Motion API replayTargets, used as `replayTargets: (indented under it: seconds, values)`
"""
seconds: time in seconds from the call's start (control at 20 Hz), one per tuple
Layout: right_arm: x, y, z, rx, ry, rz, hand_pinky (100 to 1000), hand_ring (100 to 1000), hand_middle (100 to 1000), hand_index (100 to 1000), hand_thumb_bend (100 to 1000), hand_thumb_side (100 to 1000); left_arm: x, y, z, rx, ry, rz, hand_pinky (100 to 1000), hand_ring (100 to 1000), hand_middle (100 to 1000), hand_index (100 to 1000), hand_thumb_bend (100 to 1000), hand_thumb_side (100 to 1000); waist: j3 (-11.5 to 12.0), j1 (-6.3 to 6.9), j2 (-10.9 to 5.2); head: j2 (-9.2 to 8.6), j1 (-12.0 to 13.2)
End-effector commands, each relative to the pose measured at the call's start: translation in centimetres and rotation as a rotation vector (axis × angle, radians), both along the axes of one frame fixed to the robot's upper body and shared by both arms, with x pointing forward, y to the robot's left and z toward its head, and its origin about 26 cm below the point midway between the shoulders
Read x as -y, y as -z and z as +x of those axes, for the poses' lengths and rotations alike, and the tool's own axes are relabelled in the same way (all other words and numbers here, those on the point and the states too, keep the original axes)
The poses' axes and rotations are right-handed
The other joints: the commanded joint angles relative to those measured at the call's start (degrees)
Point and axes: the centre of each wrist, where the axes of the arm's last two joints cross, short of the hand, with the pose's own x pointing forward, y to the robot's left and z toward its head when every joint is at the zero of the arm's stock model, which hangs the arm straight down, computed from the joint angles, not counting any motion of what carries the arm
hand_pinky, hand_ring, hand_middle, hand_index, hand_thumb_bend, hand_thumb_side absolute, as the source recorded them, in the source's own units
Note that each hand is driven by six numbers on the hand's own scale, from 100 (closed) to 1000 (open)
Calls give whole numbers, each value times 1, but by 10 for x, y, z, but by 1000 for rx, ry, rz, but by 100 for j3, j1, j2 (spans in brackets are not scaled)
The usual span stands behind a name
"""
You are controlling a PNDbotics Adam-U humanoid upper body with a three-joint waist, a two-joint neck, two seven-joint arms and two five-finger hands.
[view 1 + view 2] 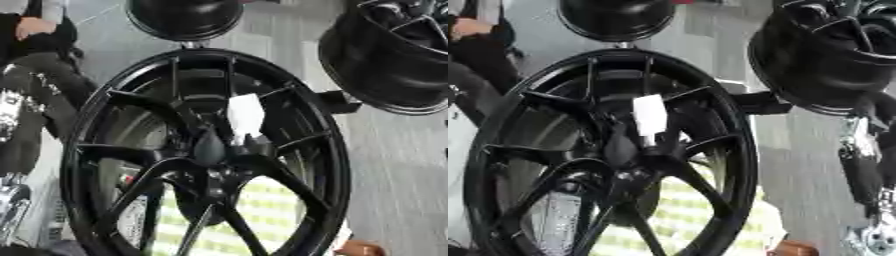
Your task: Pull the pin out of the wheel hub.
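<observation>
The white pin stands upright in the black wheel hub — seemingly long axis vertical — while only the right eye view shows the right arm, its fingers unseen.

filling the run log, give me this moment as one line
wheel hub face up, fills view | white piece at its middle | no robot hand seen on it

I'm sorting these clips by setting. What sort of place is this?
Probably a wheel workshop or storage area: a large black spoked wheel lies in front, more black wheels sit behind it, and the floor is bare grey.
</observation>
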Motion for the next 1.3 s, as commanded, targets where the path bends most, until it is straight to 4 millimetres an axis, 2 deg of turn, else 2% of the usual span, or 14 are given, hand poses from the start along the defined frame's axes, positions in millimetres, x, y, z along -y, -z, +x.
replayTargets:
  seconds: [0.05, 0.4, 0.65, 0.85, 1.0, 1.3]
  values:
    - [0, -7, -1, 24, -1, -10, 687, 806, 693, 786, 100, 659, -1, -6, -2, 24, -1, 9, 757, 649, 619, 757, 100, 710, 4, 37, -71, -75, -3]
    - [1, -7, -1, 20, -7, -23, 691, 807, 694, 787, 100, 658, -1, -7, -2, 25, 0, 10, 758, 650, 620, 758, 100, 708, 14, 32, -75, -73, -2]
    - [14, -17, 1, 27, -37, -165, 713, 812, 699, 791, 100, 643, -1, -8, -2, 27, 5, 20, 758, 651, 621, 758, 100, 705, 26, -6, -102, -67, 0]
    - [33, -36, 3, 17, -76, -379, 751, 818, 706, 797, 100, 633, -2, -8, -2, 28, 5, 28, 758, 651, 621, 758, 100, 703, 32, -44, -126, -70, -29]
    - [47, -51, 4, -17, -120, -532, 779, 823, 715, 803, 100, 591, -2, -9, -2, 27, 5, 33, 758, 651, 621, 758, 100, 702, 38, -70, -139, -78, -57]
    - [60, -86, 8, -78, -188, -740, 813, 829, 721, 805, 100, 572, -3, -9, -2, 27, 9, 43, 759, 652, 623, 759, 100, 698, 51, -90, -176, -72, -80]
